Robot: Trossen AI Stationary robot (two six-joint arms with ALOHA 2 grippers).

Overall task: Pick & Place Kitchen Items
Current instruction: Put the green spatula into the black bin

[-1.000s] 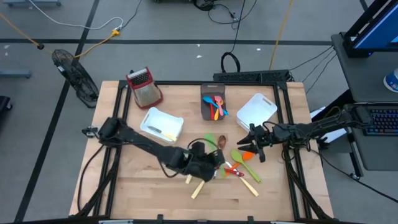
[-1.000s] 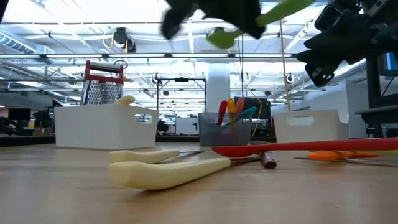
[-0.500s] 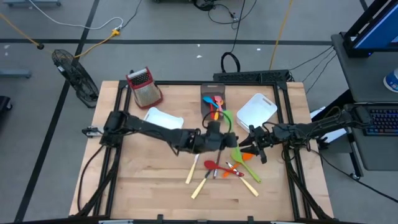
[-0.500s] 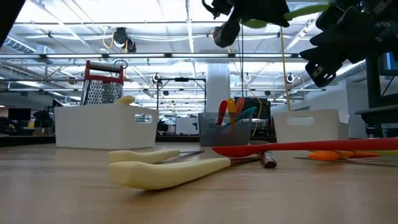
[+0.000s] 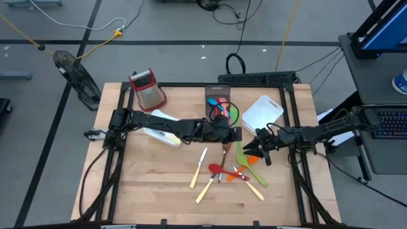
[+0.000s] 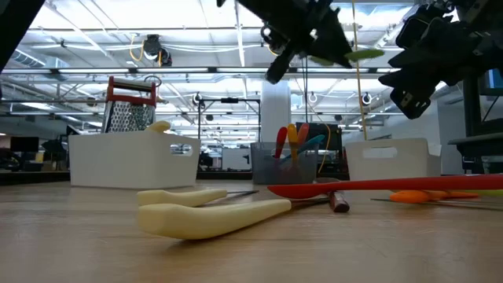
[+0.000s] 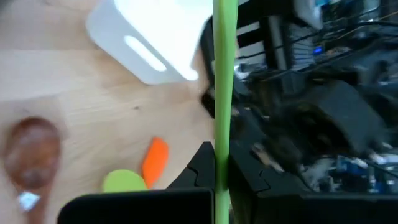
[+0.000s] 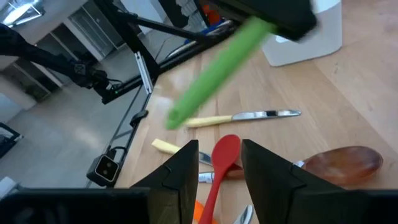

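Gripping one green spatula, left hand aloft.

The high view looks straight down over the whole table, the low view looks level across its top from close to the cutlery, and each wrist view looks forward past its own fingers, both sharing the wooden spoon with the overhead.

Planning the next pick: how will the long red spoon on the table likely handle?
The red spoon lies flat with a long thin handle, so it probably feels light and may pivot if gripped near one end. Its bowl looks smooth plastic, possibly slippery.
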